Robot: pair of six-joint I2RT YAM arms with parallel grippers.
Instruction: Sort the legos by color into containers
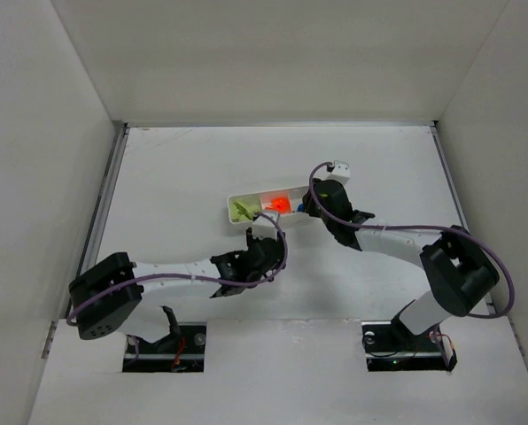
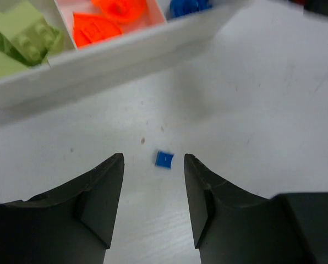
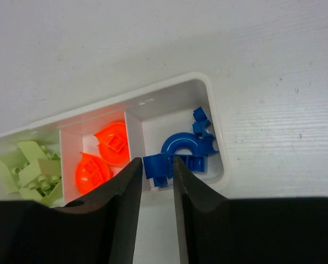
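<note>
Straddling a loose lego (image 2: 164, 159) by the tray's (image 2: 98, 69) edge, left hand (image 2: 153, 160) gapes; right hand (image 3: 156, 159) releases blue brick (image 3: 156, 169).

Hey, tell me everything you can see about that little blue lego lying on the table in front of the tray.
The blue lego is a tiny, flat, roughly square piece of smooth plastic. It lies loose on the white table, just outside the white tray's near wall and apart from it. In the left wrist view it shows between the open fingertips of the left gripper, which do not touch it.
</note>
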